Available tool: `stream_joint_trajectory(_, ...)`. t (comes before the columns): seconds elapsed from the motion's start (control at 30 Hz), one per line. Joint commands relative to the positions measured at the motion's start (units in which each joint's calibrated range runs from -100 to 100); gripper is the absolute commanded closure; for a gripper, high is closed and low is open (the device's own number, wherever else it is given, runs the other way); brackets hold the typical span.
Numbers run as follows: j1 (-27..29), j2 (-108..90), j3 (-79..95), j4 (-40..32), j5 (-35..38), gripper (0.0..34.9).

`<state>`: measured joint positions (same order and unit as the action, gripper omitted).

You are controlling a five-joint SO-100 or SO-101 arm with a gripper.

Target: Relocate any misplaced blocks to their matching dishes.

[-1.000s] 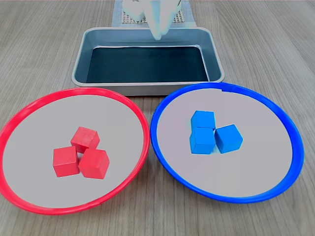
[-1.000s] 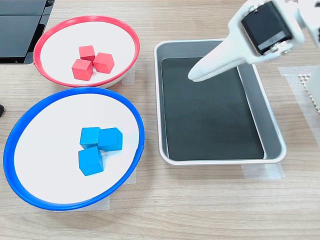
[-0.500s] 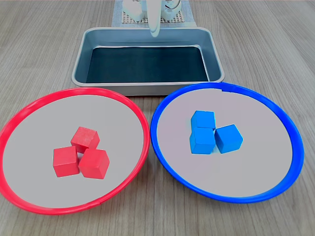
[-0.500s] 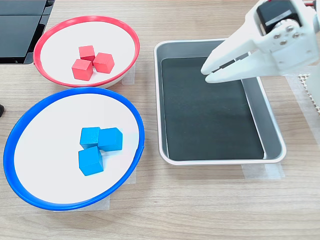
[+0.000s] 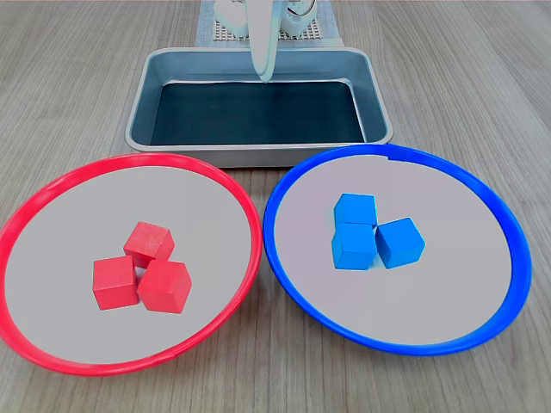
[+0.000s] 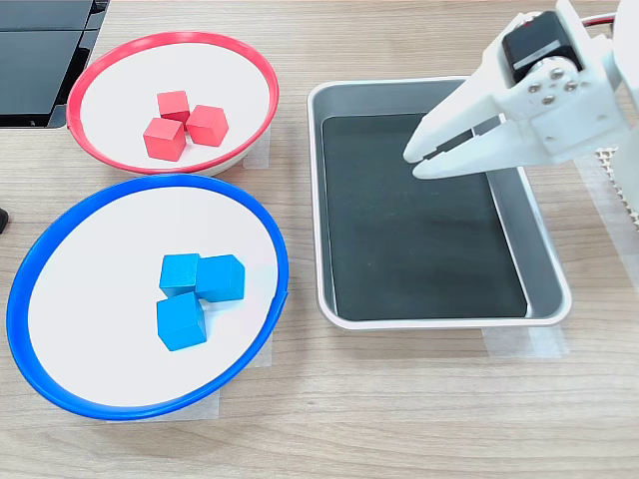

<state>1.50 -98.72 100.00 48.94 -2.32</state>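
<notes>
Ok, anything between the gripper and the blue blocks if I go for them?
Only the tray wall: the gripper hangs empty above it, with bare table beyond. The blue blocks already lie in the blue-rimmed dish, the red blocks in the red-rimmed dish.

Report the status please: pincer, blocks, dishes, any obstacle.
White pincer slightly open, empty, over grey metal tray. Three red cubes in red-rimmed plate, three blue cubes in blue-rimmed plate. No obstacle.
</notes>
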Motion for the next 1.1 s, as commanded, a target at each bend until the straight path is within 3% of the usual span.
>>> stream_joint_trajectory(0.0, 0.33, -0.26, -0.09, -0.28, -0.34, 34.6)
stream_joint_trajectory(1.07, 0.14, -0.26, -0.09, -0.36, -0.29, 34.6)
